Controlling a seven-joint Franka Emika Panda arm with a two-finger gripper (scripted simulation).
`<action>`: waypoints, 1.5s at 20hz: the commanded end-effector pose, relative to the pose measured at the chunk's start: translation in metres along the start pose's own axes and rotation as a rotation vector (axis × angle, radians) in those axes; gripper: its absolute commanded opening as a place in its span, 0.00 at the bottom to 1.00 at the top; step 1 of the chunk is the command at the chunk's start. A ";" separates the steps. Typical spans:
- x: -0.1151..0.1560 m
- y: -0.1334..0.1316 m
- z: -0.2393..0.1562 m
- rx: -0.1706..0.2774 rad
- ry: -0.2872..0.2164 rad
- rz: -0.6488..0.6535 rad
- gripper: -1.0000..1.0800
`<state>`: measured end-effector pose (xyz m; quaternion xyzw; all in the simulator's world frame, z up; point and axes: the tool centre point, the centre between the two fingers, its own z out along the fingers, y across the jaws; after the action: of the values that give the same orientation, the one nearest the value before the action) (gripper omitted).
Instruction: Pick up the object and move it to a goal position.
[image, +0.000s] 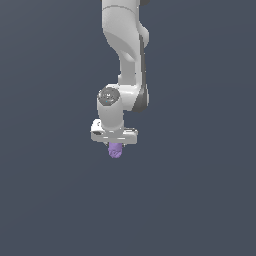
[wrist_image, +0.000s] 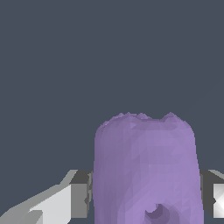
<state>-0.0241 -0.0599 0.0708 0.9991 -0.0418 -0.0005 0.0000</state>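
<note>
White arm (image: 127, 55) reaches down from 12 o'clock in exterior view, gripper (image: 115, 146) pointing at 6. Purple blob (image: 115, 150) sticks out right below gripper body, pinched between fingers. Wrist view: blob (wrist_image: 148, 170) fills space between fingers (wrist_image: 78, 199), both sides touching it. Plain dark gray backdrop all round.

Both renders are evenly and softly lit, with a flat slate-grey backdrop that carries no cast shadows or glare. The white arm (image: 125, 55) shows gentle shading, darker along one side. Edges look crisp and faceted, without blur or lens distortion.
</note>
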 end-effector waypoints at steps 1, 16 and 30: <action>0.000 0.000 0.001 0.000 0.001 0.000 0.00; -0.003 -0.007 -0.007 0.000 0.002 0.000 0.00; -0.047 -0.080 -0.079 -0.001 0.002 0.000 0.00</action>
<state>-0.0580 0.0115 0.1379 0.9991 -0.0424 -0.0001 0.0003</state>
